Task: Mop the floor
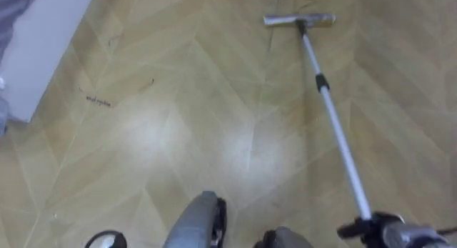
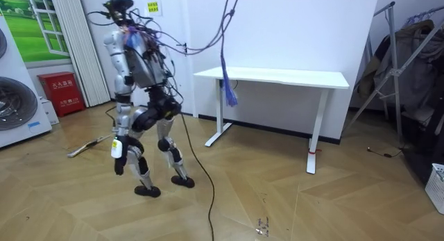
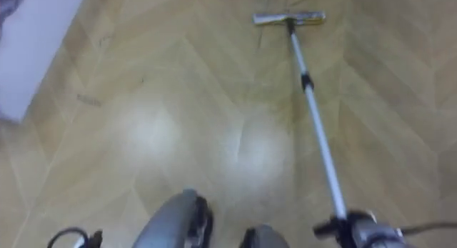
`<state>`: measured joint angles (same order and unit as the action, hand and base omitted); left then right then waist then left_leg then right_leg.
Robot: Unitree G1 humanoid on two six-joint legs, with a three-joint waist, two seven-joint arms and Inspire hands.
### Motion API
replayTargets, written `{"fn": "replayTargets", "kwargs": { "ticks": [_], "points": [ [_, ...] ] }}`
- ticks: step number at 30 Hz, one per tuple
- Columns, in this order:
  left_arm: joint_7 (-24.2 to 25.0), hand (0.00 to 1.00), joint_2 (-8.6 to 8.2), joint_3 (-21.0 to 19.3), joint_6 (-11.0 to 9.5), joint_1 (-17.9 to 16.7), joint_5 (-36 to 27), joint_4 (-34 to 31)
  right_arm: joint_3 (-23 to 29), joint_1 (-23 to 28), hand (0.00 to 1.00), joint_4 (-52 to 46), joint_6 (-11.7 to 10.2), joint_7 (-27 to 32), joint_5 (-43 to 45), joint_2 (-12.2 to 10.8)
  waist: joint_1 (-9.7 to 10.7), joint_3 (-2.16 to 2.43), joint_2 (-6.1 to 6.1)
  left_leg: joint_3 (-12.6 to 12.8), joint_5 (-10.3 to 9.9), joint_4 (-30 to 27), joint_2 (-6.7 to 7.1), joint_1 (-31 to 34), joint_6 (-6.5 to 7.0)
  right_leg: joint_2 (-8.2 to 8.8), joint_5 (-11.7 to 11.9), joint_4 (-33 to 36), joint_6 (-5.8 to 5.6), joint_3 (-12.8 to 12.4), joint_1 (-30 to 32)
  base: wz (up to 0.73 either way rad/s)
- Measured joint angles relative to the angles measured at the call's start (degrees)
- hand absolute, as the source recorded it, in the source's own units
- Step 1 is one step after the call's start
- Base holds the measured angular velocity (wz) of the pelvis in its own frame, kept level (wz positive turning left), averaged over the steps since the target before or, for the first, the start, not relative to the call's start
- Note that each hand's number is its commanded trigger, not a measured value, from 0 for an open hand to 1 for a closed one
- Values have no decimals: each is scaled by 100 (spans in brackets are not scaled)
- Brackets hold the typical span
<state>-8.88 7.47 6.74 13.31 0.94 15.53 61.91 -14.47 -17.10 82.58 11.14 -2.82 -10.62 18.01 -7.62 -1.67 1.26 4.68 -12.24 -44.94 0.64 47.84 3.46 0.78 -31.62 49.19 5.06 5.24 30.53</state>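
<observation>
A mop lies ahead of me on the pale wooden floor. Its flat head is far in front, and its silver pole slants back toward my lower right. My right hand is curled round the near end of the pole at the lower right edge. In the room view I stand bent forward in the open floor left of the white desk, with the mop on the floor beyond me. My left hand hangs by my thigh, away from the mop.
A white panel stands at the upper left, with small dark marks on the floor near it. The room view shows a white desk, a washing machine, a red box and a drying rack.
</observation>
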Motion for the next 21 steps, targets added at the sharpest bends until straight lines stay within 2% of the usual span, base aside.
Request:
{"fn": "replayTargets", "kwargs": {
  "ticks": [1,2,3,4,5,6,7,8,9,10,11,12,13,14,15,16,17,18,19,20,21],
  "points": [
    [67,0,-28,2,-5,-30,30,-2,-1,289,100,103,-5,7,0,62,18,26,-47,-1,-93,13,121,-120,190,42,-8,-15,-60,-96,-142,47],
    [68,0,-33,0,-5,-29,37,-13,-2,430,100,186,-5,14,-1,77,17,34,-63,30,-177,14,178,-199,234,104,15,94,-111,-129,-156,34],
    [62,0,-42,-3,-8,-23,42,-34,-18,739,100,296,-1,42,4,109,59,61,-113,53,-333,6,304,-362,304,257,184,499,-383,-110,-111,27],
    [46,0,-43,-20,-21,-33,29,-36,-12,1100,100,301,2,84,1,122,153,127,-217,35,-480,0,401,-520,365,392,488,912,-541,-59,-36,26],
    [38,0,-44,-33,-46,-37,26,-28,-10,1256,100,301,2,111,1,115,205,133,-285,23,-548,23,437,-635,394,424,661,1080,-566,-45,-3,17],
    [28,0,-40,-37,-113,-67,26,-54,-6,1531,100,299,2,163,-21,84,311,157,-413,-36,-674,104,469,-841,415,402,1061,1421,-635,-142,89,0],
    [0,0,-22,-44,-140,-61,24,-107,0,1751,100,296,2,206,-78,6,392,186,-488,-46,-741,242,505,-1013,433,376,1142,1574,-653,-325,309,-6],
    [-36,0,-21,-48,-149,-56,20,-151,6,1827,100,280,3,223,-96,-29,435,181,-535,-46,-760,301,506,-1073,437,357,1118,1585,-659,-388,459,-10],
    [-103,0,-17,-39,-197,-46,-44,-196,27,1940,100,227,4,258,-122,-102,495,153,-612,-47,-770,416,505,-1190,438,346,1053,1494,-634,-487,786,-7],
    [-168,0,-24,-24,-219,-47,-162,-209,66,1980,100,226,16,305,-132,-204,626,141,-642,-47,-776,555,506,-1324,429,390,1043,1129,-634,-524,1071,-6],
    [-186,0,-31,-17,-220,-50,-235,-214,72,2005,100,223,17,325,-134,-256,665,140,-637,-47,-780,645,506,-1413,421,439,1046,855,-631,-499,1153,-10],
    [-180,0,-35,-3,-221,-76,-281,-232,92,2030,100,222,59,337,-146,-367,691,129,-620,-46,-799,825,504,-1638,373,527,1126,58,-592,-453,1210,-10],
    [-180,0,-31,-4,-219,-120,-283,-240,141,2036,100,215,173,300,-122,-434,714,128,-593,-51,-884,891,491,-1804,294,518,1424,-735,-570,-428,1181,-8],
    [-177,0,-36,-8,-212,-122,-278,-208,163,2043,100,200,231,282,-102,-447,716,116,-599,-76,-943,886,464,-1878,251,521,1653,-829,-551,-366,1157,-10],
    [-174,0,-37,-7,-214,-167,-275,-107,248,2022,100,178,326,263,-16,-448,648,128,-614,-128,-1044,855,353,-1986,134,465,1773,-948,-430,-234,995,-22],
    [-174,0,-16,-84,-197,-186,-274,2,349,1918,100,124,407,275,103,-445,542,142,-646,-191,-1104,757,266,-2065,28,337,1777,-979,-324,-178,869,-21],
    [-177,0,-1,-131,-164,-220,-274,6,387,1849,100,120,444,284,137,-437,537,143,-649,-202,-1117,668,234,-2074,4,306,1734,-942,-287,-140,820,-4],
    [-190,0,53,-151,-108,-276,-326,6,456,1646,100,132,517,304,174,-398,521,123,-619,-178,-1135,332,185,-2032,-39,306,1568,-789,-211,-51,758,14],
    [-199,0,117,-148,-62,-331,-448,19,462,1372,100,188,571,324,205,-320,463,82,-543,-173,-1102,-213,134,-1878,-99,307,1337,-558,-151,-39,733,14],
    [-211,0,143,-135,-48,-351,-542,11,459,1231,100,203,585,340,199,-255,415,67,-516,-166,-1051,-574,82,-1728,-180,285,1238,-442,-125,-30,737,4],
    [-227,0,215,-88,-21,-381,-714,-15,454,927,100,208,585,364,201,-99,296,51,-493,-167,-848,-1317,-9,-1423,-368,240,1011,-164,-65,-37,754,-6]
  ]
}}
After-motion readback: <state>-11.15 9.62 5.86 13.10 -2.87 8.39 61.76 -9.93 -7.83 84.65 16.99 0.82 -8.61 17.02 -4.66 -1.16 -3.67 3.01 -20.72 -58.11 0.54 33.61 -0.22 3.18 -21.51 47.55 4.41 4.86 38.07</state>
